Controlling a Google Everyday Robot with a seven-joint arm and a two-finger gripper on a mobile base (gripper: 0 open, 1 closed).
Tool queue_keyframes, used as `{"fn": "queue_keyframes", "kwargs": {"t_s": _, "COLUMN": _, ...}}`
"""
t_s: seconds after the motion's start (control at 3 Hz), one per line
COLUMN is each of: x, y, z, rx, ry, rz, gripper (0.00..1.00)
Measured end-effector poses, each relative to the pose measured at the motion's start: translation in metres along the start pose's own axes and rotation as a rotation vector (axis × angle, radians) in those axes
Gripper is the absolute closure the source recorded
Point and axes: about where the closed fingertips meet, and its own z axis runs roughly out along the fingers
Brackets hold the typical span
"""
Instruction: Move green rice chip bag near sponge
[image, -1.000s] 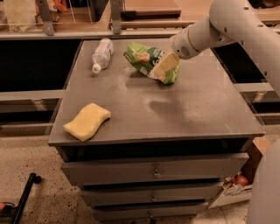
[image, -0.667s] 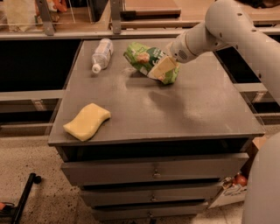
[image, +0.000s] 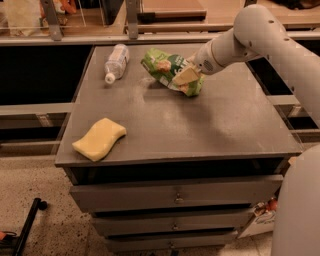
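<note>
The green rice chip bag (image: 162, 66) is at the back middle of the grey table (image: 200, 125), tilted, with its left end raised and a shadow under it. My gripper (image: 184, 77) comes in from the right on the white arm and is closing on the bag's right part; one beige finger (image: 186, 75) lies across the front of the bag. The pale yellow sponge (image: 100, 139) lies flat at the table's front left corner, well apart from the bag and the gripper.
A clear plastic bottle (image: 116, 61) lies on its side at the back left of the table, just left of the bag. Drawers (image: 175, 197) are below the tabletop. Shelving stands behind the table. The white arm (image: 270, 35) spans the right side.
The gripper has moved down a little and begun to close on the bag. The bag's left end has not moved. The sponge and the bottle have not moved.
</note>
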Motion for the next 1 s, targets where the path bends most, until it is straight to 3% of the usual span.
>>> {"fn": "queue_keyframes", "kwargs": {"t_s": 0.33, "x": 0.003, "y": -0.003, "z": -0.006, "rx": -0.012, "ry": 0.002, "rz": -0.011, "gripper": 0.87}}
{"fn": "queue_keyframes", "kwargs": {"t_s": 0.67, "x": 0.003, "y": -0.004, "z": -0.023, "rx": -0.038, "ry": -0.003, "rz": -0.057, "gripper": 1.0}}
{"fn": "queue_keyframes", "kwargs": {"t_s": 1.0, "x": -0.011, "y": 0.011, "z": -0.039, "rx": -0.074, "ry": -0.023, "rz": -0.1, "gripper": 1.0}}
